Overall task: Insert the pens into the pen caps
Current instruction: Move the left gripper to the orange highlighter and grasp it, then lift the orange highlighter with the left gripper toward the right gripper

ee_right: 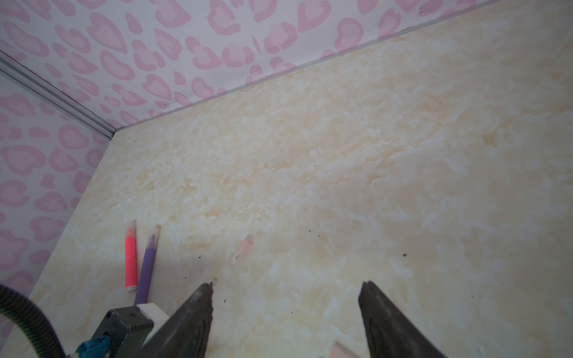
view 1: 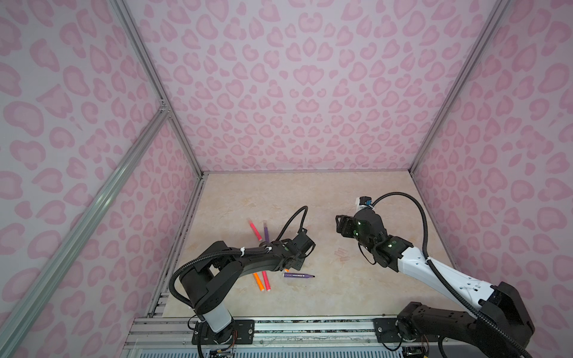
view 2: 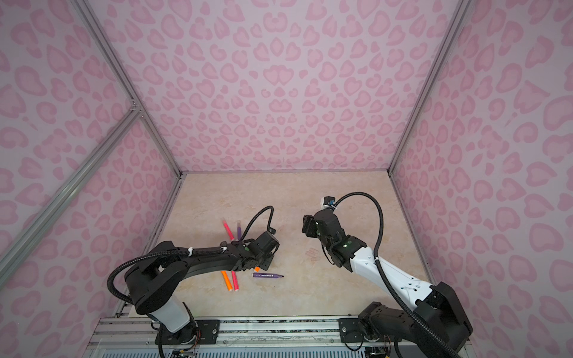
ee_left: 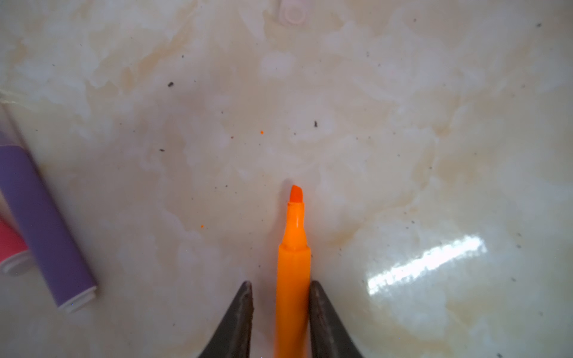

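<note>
In the left wrist view an uncapped orange pen [ee_left: 293, 263] lies between the fingers of my left gripper [ee_left: 280, 283]. The jaws stand narrowly open: one finger touches the barrel and a slim gap shows at the other. In both top views this gripper [view 1: 296, 263] [view 2: 263, 263] is low over the table, left of centre. My right gripper [view 1: 341, 224] [ee_right: 286, 286] hangs open and empty above the table. Faint clear pen caps [view 1: 342, 254] [view 2: 311, 254] lie below it, and one cap [ee_right: 243, 249] lies farther out. Another cap [ee_left: 293, 12] lies ahead of the orange tip.
A pink pen [view 1: 255, 231] and a purple pen [view 1: 266, 232] lie side by side behind the left arm. An orange pen [view 1: 258, 282], a pink pen [view 1: 266, 280] and an uncapped purple pen [view 1: 299, 275] lie near the front. Pink patterned walls enclose the marbled table [view 1: 310, 192].
</note>
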